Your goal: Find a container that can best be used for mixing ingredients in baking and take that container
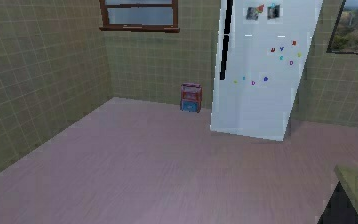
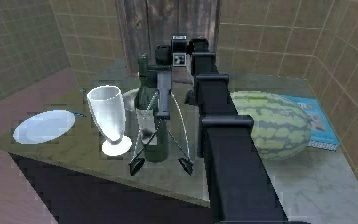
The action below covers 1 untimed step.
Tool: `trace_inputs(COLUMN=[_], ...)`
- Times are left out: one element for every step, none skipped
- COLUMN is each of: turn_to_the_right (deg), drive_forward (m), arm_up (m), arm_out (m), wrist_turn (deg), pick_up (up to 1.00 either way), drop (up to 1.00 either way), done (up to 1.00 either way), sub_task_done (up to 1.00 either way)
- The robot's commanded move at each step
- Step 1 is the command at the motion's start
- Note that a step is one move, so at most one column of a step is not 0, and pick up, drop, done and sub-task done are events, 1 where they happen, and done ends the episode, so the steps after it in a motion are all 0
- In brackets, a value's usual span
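Container (image 2: 44,125): white, shallow, maybe a bowl, empty | 1 glass (image 2: 107,118): empty | jaws: grasp cannot tell

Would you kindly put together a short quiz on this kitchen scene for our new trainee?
1. True or false: the watermelon lies on the table.
2. Which stands nearest the plate? A) the glass B) the bottle C) the watermelon
3. Fill in: in the forward view, the fridge is coloured ____.

Key: 1 true; 2 A; 3 white.
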Motion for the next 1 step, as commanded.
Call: trace_inputs(turn_to_the_right=[0.0], drive_forward=[0.0], arm_up=[0.0], arm_out=[0.0], wrist_turn=[45.0], pick_up=[0.0], drop=[0.0], done=[0.0], sub_task_done=[0.0])
